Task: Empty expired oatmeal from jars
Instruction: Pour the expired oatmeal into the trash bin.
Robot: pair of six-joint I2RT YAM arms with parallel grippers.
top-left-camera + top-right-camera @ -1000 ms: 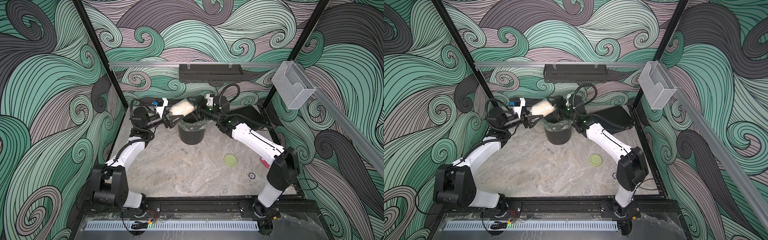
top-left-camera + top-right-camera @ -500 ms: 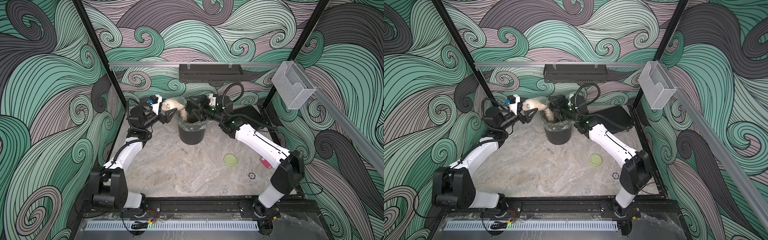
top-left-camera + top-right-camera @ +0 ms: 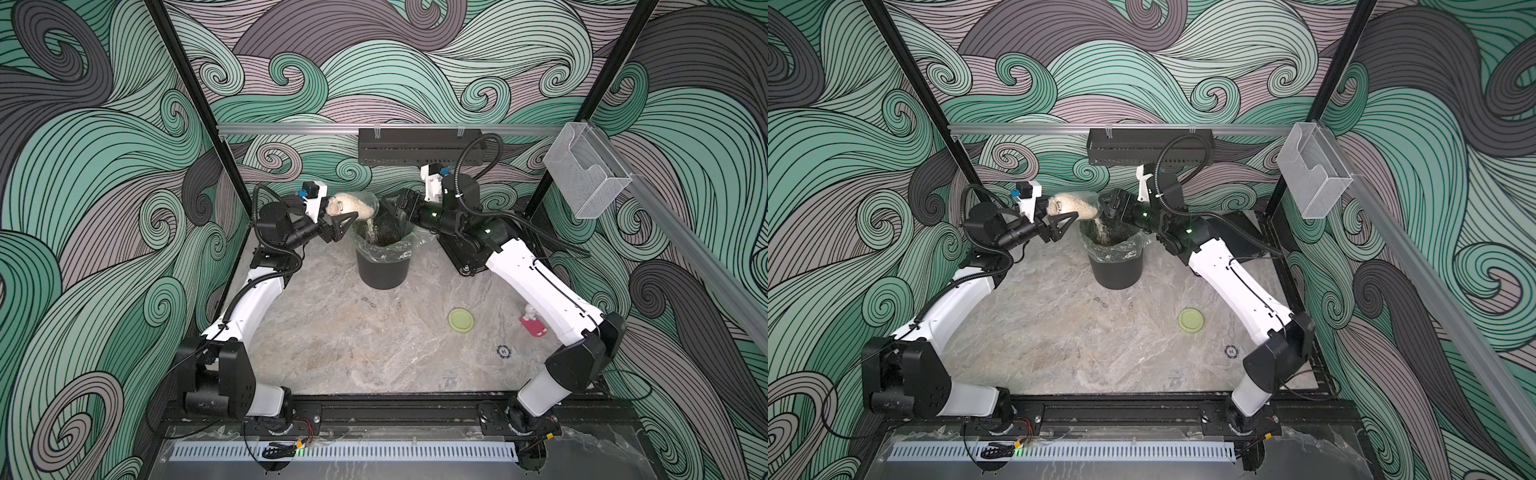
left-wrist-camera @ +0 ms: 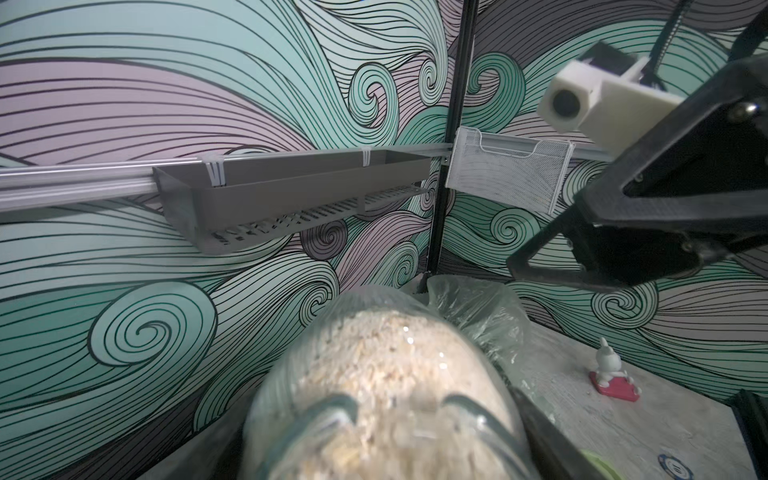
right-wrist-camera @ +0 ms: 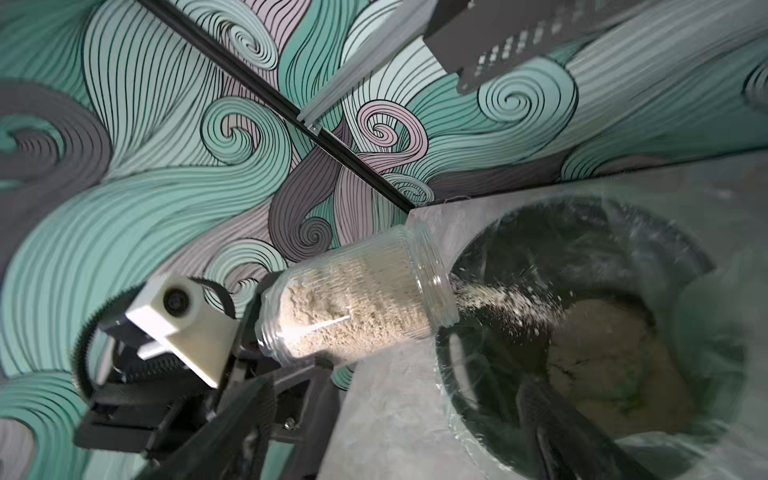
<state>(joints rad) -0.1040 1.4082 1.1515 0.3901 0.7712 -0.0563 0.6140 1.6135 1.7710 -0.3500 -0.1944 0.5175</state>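
Over the bin (image 3: 381,275), a new oatmeal stream (image 5: 503,296) from the jar (image 3: 353,204)

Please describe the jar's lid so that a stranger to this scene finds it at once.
Start at the black bin at the table's back. Nearer the front, on the right arm's side, the lid lies flat. It is the only pale yellow-green disc; the nearby chip is dark.

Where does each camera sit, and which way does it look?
Top views: high in front, looking down at the table; both arms show.
Left wrist: on the left arm, looking along the jar toward the shelf; right jaws show.
Right wrist: on the right arm, looking into the bin; left jaws show.
Shared: both wrist views see the jar.
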